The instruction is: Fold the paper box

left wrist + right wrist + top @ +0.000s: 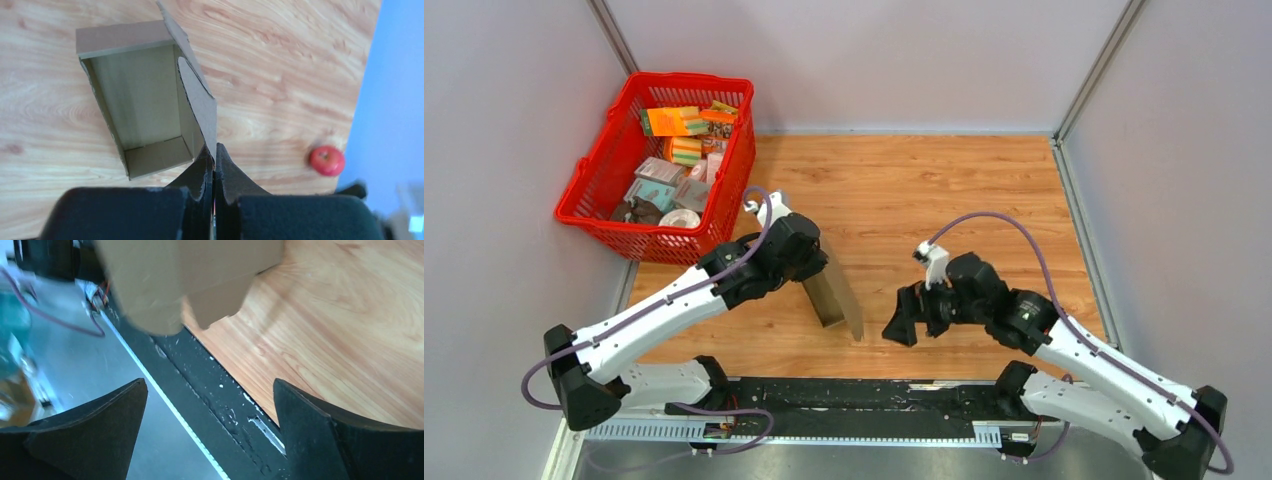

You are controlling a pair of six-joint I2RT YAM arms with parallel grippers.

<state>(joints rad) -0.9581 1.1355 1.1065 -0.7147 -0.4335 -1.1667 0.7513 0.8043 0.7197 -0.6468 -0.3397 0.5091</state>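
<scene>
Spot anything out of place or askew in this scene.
The red plastic mesh basket juts past the wooden tabletop's left edge. The plain brown cardboard box is open, pinched by one flap in the left gripper.

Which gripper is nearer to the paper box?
Left. The left gripper pinches a flap of the paper box; the right gripper is open, just beside it, not touching.

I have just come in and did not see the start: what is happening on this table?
Two robot arms are working on a brown paper box. The left tool is shut on one side flap and holds the box, already shaped into an open carton, over the wooden table. The right tool is wide open beside it, holding nothing. A red basket of packets stands at the far left.
</scene>
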